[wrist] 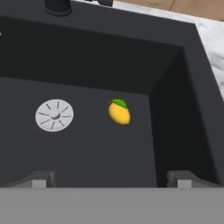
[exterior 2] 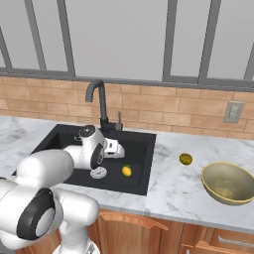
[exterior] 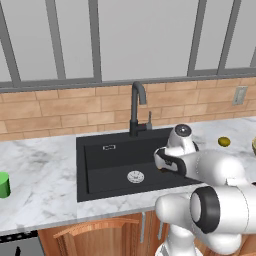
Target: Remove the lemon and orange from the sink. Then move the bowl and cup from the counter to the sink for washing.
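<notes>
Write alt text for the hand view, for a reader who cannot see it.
A small yellow lemon with a green leaf lies on the floor of the black sink, to the right of the round silver drain. The open end effector is poised above, its fingertips wide apart.

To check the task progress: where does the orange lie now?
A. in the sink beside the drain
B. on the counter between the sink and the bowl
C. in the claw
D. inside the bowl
B: the orange rests on the counter, between the sink and the bowl.
</notes>
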